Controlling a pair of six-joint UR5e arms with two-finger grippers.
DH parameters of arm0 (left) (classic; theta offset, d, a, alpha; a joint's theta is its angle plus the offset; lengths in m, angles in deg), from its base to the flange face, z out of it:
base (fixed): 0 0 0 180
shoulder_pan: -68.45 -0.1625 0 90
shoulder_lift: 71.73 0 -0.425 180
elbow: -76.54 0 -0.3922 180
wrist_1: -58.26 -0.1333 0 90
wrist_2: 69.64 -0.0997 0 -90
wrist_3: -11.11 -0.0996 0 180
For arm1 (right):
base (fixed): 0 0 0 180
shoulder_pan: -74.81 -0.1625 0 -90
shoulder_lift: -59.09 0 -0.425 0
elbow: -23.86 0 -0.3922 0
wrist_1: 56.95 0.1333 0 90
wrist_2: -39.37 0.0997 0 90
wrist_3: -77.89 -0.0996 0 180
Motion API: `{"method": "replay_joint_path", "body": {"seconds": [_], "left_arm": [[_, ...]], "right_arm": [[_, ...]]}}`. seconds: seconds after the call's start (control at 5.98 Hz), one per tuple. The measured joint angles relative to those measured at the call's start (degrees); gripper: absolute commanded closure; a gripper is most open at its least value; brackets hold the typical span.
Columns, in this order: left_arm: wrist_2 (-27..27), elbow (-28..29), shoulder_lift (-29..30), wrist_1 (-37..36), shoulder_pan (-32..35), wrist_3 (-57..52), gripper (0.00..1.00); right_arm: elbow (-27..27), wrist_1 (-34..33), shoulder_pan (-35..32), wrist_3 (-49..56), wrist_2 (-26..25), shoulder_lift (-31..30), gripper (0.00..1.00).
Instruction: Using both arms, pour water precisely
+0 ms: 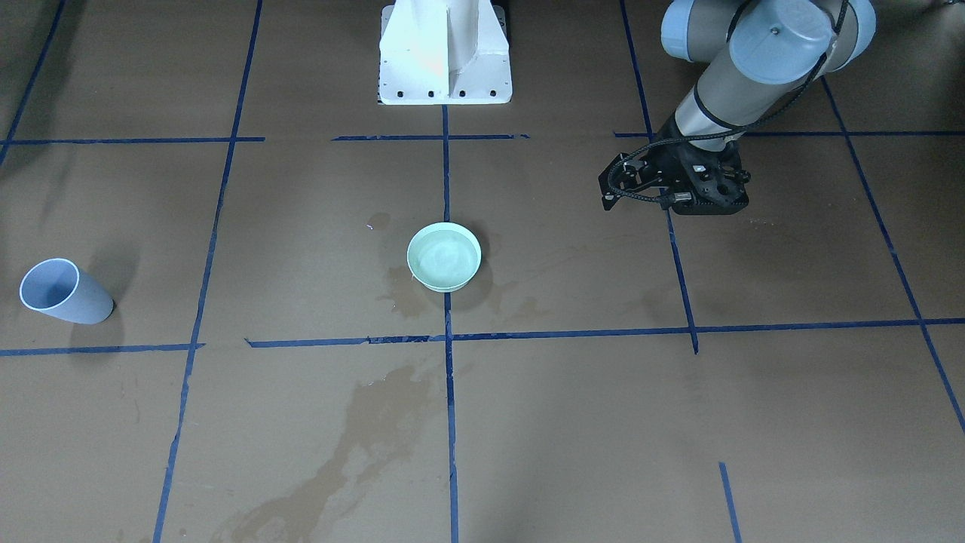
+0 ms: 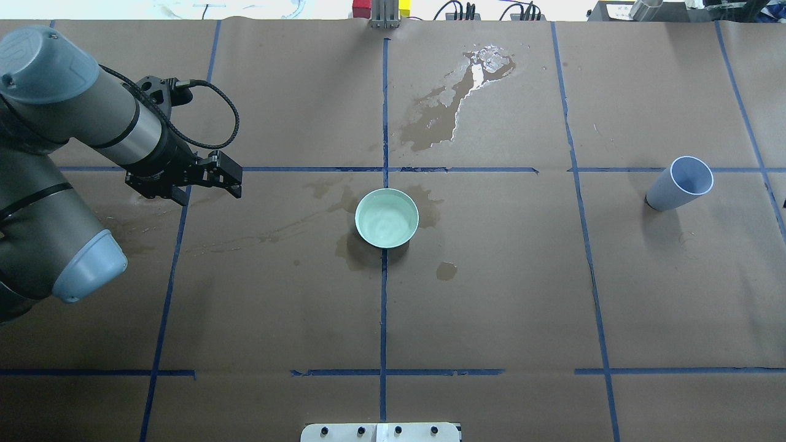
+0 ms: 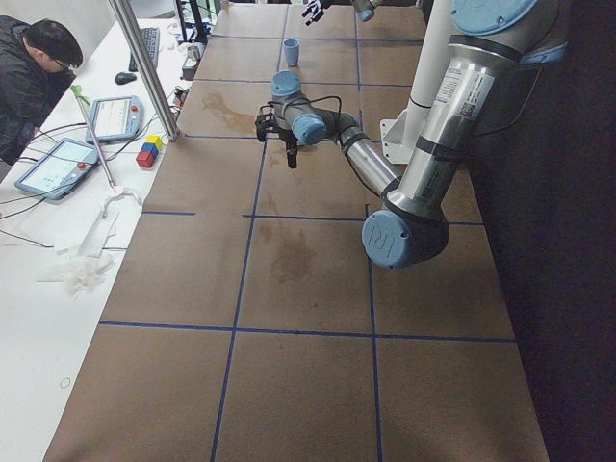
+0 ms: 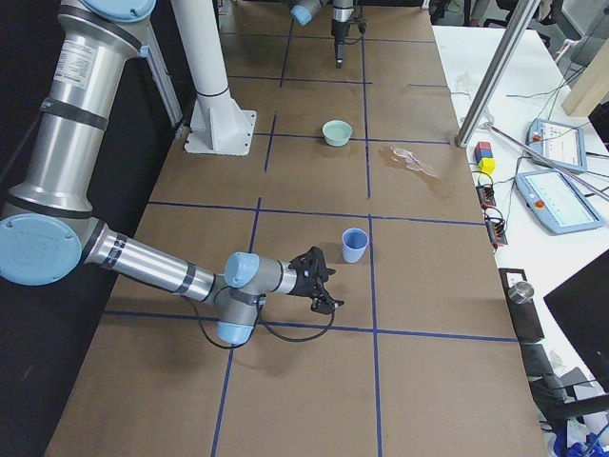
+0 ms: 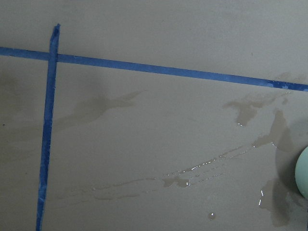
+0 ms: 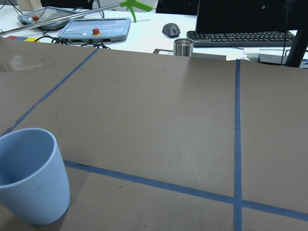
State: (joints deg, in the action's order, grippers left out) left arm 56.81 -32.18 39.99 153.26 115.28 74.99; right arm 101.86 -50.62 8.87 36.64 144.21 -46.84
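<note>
Left gripper [image 2: 236,183] hangs above the brown paper [image 2: 491,307] with its jaws apparently spread and nothing between them. The right gripper [image 4: 331,286] is open too, its jaws spread wide. Off the left gripper's fingertips, well apart, sits the green bowl [image 2: 387,218] with water shining on the paper around it. More water lies spilt in a trail between gripper and bowl, and in a large puddle [image 2: 457,104] beyond the bowl. Just ahead of the right gripper stands the blue cup [image 4: 354,245], upright; whether it holds water cannot be seen. The step in hand is probably taking up the cup. That calls for closing squarely on its wall below the rim, lifting level, and tipping slowly only once the lip is over the bowl's middle. Bare paper lies wide between cup and bowl. Beyond the cup the table ends at a desk with tablets [image 6: 94,29] and a steel tumbler [image 6: 183,47], so swings should go inward.
</note>
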Motion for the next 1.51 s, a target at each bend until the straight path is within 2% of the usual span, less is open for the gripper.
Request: {"method": "replay_joint_path", "body": {"seconds": [0.17,0.33,0.5,0.84,1.0,1.34,1.51], "left_arm": [[-0.1,0.0,0.4,0.0,0.0,0.0,0.00],[-0.2,0.0,1.0,0.0,-0.2,0.8,0.00],[-0.7,0.0,1.7,-0.1,-0.5,2.0,0.00],[-2.1,0.3,3.3,-0.1,-1.9,4.0,0.00],[-2.8,0.5,4.2,-0.1,-2.9,4.9,0.00],[-6.6,1.3,6.1,0.4,-6.2,6.6,0.00],[-7.6,2.7,7.0,2.9,-7.5,7.5,0.00]], "right_arm": [[0.1,-7.9,-8.8,3.1,12.4,2.7,0.01],[0.1,-16.5,-15.9,6.7,22.4,4.9,0.00],[0.2,-24.5,-19.7,10.5,28.2,6.4,0.00],[2.9,-43.3,-22.0,22.1,32.2,7.7,0.00],[7.2,-56.2,-23.4,30.2,32.3,7.8,0.00],[20.6,-88.2,-29.6,48.4,31.6,7.5,0.00],[24.6,-98.1,-31.8,53.3,31.0,6.7,0.00]]}}
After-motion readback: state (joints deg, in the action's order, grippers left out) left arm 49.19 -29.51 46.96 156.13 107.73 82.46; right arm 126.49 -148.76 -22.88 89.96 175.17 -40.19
